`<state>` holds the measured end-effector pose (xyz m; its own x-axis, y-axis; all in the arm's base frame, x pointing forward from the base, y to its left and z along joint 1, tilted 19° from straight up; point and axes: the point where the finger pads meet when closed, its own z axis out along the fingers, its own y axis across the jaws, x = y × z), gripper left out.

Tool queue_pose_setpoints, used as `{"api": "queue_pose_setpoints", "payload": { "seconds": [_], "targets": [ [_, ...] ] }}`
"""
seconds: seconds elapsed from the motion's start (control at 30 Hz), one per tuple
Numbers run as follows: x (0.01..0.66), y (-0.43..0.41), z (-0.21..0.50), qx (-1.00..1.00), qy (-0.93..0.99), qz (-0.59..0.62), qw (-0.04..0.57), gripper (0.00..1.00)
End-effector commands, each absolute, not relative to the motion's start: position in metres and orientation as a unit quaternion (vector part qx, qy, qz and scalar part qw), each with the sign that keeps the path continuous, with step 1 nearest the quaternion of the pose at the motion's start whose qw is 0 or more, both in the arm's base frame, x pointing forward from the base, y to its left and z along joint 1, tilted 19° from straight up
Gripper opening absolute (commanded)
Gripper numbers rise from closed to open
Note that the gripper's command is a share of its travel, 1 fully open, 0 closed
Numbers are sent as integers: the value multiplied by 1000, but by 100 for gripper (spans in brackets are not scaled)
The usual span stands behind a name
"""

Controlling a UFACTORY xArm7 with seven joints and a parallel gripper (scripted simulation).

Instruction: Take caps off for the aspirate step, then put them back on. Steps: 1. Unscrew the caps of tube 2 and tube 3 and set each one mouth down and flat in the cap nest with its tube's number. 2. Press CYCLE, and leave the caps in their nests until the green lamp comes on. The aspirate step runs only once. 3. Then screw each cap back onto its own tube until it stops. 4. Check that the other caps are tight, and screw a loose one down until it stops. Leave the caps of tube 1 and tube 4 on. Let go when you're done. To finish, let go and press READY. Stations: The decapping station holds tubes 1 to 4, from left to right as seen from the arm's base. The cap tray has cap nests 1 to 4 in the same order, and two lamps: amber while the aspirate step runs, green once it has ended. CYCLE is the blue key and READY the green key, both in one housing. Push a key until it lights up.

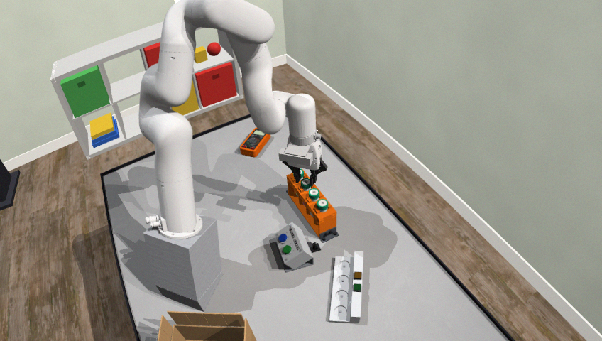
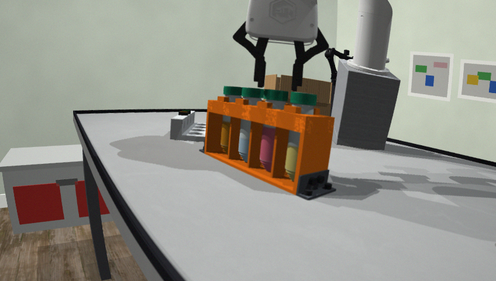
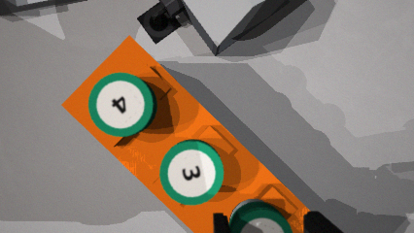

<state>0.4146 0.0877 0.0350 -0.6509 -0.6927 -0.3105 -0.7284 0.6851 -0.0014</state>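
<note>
The orange decapping station [image 1: 312, 202] holds four tubes with green caps, all on. In the wrist view I see cap 4 [image 3: 122, 104], cap 3 [image 3: 191, 172] and, at the bottom edge, cap 2 [image 3: 260, 220]. My gripper [image 2: 277, 83] hangs straight down over cap 2 [image 2: 275, 94]. It is open, with one finger on each side and the tips just above the cap's top, touching nothing. It also shows in the wrist view [image 3: 264, 225] and in the top view [image 1: 305, 177]. Cap 1 [image 2: 303, 98] is to the right in the exterior view.
The white cap tray [image 1: 346, 287] lies past the tube 4 end of the rack, its nests empty and its two lamps [image 1: 357, 281] unlit. The key housing [image 1: 289, 244] with the blue key [image 1: 282, 237] and green key [image 1: 287, 249] stands beside the rack. A multimeter [image 1: 255, 141] lies behind.
</note>
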Motion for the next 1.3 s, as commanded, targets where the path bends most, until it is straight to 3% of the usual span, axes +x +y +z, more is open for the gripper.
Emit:
{"api": "queue_pose_setpoints", "payload": {
  "seconds": [0.0, 1.13, 1.17, 1.27],
  "targets": [
    [418, 88, 33, -392, 906, 62, 150, 46],
    [421, 91, 23, -392, 906, 62, 150, 46],
    [421, 91, 23, -392, 906, 62, 150, 0],
    [421, 91, 23, -392, 906, 62, 150, 0]
  ]
}}
